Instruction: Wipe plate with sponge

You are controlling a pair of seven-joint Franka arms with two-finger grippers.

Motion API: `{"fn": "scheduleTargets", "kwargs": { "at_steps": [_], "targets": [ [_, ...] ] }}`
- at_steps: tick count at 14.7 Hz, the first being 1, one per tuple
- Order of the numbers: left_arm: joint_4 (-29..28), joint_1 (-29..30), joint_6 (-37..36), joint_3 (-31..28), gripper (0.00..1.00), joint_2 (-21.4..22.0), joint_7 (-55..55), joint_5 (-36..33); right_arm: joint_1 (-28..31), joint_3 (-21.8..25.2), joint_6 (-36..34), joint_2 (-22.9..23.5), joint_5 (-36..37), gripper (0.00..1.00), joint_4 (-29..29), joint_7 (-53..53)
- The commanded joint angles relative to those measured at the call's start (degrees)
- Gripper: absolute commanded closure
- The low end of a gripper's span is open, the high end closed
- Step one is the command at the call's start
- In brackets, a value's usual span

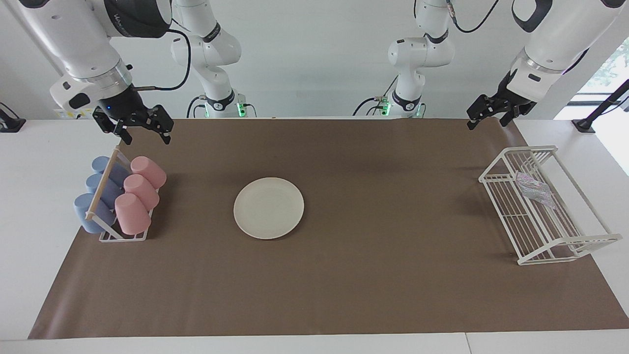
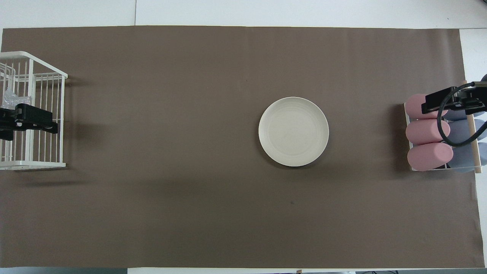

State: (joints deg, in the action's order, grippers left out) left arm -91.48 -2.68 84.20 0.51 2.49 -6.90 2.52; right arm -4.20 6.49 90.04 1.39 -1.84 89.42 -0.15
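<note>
Facing view: the round, flat, cream-white plate (image 1: 269,208) is seen lying flat on the brown paper table cover (image 1: 373,275), toward the right arm's end of the table's middle. The small silvery-white, purple-speckled wrinkly sponge (image 1: 534,190) is found inside the white wire rack (image 1: 572,250) at the left arm's end, at about three o'clock from the plate and well apart from it.

The left gripper (image 1: 486,116) is held in the air at roughly eleven o'clock from the rack; its fingers are spread apart and nothing is held. The right gripper (image 1: 145,133) is held above the table at twelve o'clock from the white cup holder (image 1: 123,237), also with its fingers spread and nothing between them.

Three pink cups (image 1: 139,193) and three blue cups (image 1: 98,195) are lodged on their sides in the holder, at nine o'clock from the plate.

Overhead view: the plate (image 2: 293,131) is seen bare, and the left gripper (image 2: 34,118) is seen across the rack (image 2: 36,164).
</note>
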Motion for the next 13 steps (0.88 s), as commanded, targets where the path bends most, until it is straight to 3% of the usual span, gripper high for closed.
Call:
{"fn": "scheduleTargets", "kwargs": {
  "at_steps": [1, 4, 8, 11, 13],
  "targets": [
    [0.0, -0.1, 1.0, -0.2, 0.0, 0.4, 0.4, -1.0, 0.2, -0.4, -0.7, 0.1, -0.1, 0.0, -0.5, 1.6],
    [-0.7, -0.7, 2.3, -0.1, 0.0, 0.4, -2.3, -4.7, 0.2, -0.5, -0.4, 0.0, -0.1, 0.0, -0.1, 4.7],
    [-4.7, -5.5, 5.5, 0.4, 0.0, -0.6, -4.4, -20.7, -2.5, -0.6, 1.7, -0.4, 0.2, 0.0, 1.1, 19.2],
    [-10.9, -6.2, 12.3, 0.4, 0.0, -1.3, -7.9, -31.0, -5.4, -0.7, 3.0, -1.1, 0.0, 0.0, 2.5, 33.2],
    [-12.5, -7.3, 15.6, 0.3, 0.0, -4.7, -14.1, -38.2, -7.6, -0.7, 4.1, -1.0, -0.1, 0.0, 2.6, 44.2]
  ]
}}
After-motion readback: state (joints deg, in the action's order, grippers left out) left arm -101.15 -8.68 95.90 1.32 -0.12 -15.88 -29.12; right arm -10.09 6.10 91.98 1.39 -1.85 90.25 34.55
